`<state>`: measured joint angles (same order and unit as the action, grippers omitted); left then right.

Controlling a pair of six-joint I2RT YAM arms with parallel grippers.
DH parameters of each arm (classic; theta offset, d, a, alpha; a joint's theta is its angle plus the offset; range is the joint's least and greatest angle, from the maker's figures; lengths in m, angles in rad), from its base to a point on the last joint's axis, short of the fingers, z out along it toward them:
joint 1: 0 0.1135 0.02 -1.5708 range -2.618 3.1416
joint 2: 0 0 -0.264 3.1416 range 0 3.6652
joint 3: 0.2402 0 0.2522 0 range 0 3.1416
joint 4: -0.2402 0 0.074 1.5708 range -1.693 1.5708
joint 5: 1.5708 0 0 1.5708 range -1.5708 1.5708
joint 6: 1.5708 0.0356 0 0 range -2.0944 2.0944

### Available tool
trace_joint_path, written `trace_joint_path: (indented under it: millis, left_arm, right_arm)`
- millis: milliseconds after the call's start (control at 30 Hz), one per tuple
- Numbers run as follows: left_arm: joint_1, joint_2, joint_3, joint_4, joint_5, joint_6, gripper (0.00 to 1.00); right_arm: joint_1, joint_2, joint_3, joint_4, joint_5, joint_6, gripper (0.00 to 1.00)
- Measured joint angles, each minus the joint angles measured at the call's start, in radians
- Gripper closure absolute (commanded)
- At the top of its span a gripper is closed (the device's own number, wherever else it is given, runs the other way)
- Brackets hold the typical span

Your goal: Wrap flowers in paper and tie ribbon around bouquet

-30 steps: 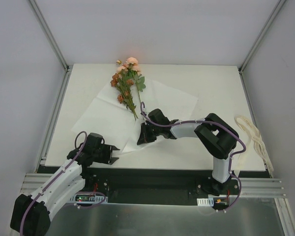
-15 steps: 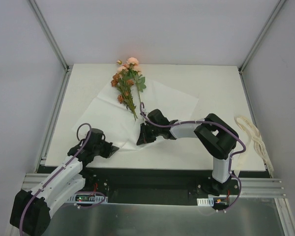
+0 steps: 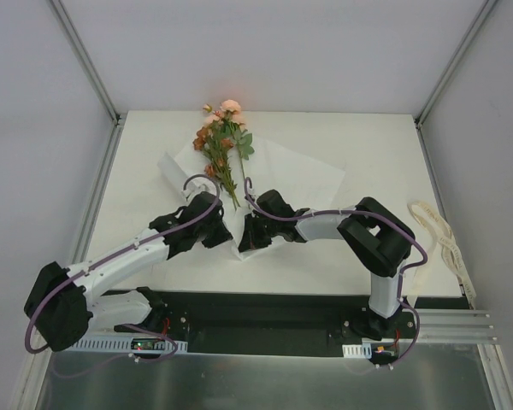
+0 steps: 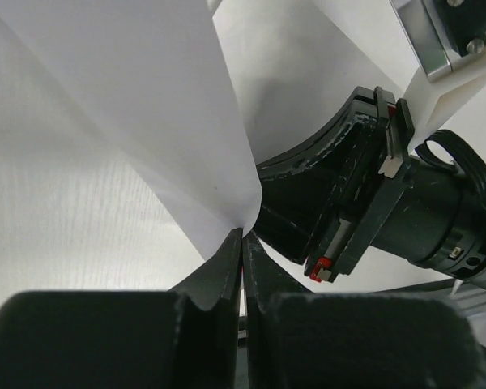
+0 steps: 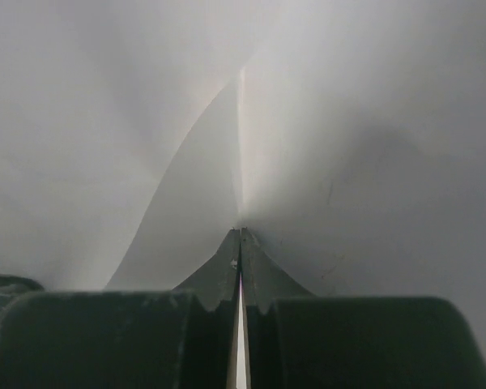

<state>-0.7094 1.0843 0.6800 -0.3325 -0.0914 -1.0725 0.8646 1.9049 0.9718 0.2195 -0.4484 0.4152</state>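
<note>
- Right now the left gripper (image 4: 241, 243) has its jaws pressed together on a corner of the large thin white sheet of paper (image 3: 299, 175). The sheet rises from the pinch as a tall, sharp fold in the left wrist view.
- The right gripper (image 5: 240, 239) is likewise pinched tight on the paper, with a crease running straight up from its fingertips.
- Both pinch points sit close together at the near edge of the sheet, and the right gripper's body fills the side of the left wrist view.
- The small bunch of pink, peach and rust-orange artificial flowers (image 3: 221, 147) lies on the paper beyond the grippers. Its blooms are at the far end and its thin green stems run back toward the arms.
- The stem tips end just short of the two grippers and aim roughly between them, with the left gripper a little to the left of that line and the right gripper a little to the right.
- The sheet's left side stands lifted beside the blooms, so by my reading the left arm is placed to carry its flap across the stems, rolling along the bunch's long axis.
- The long cream flat ribbon (image 3: 440, 232) lies well apart at the right edge of the white table (image 3: 368, 137), nearer the right arm.
</note>
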Motion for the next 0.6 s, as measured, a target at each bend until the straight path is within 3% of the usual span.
trace_joint_path:
  millis: [267, 600]
  left_arm:
    - [-0.045, 0.198, 0.135, 0.005, -0.011, 0.221, 1.00]
    - [-0.045, 0.311, 0.217, 0.038, 0.014, 0.387, 1.00]
  right_arm:
    - [-0.012, -0.012, -0.007, -0.019, -0.006, 0.011, 0.99]
    - [-0.059, -0.119, -0.023, -0.092, -0.011, 0.000, 0.99]
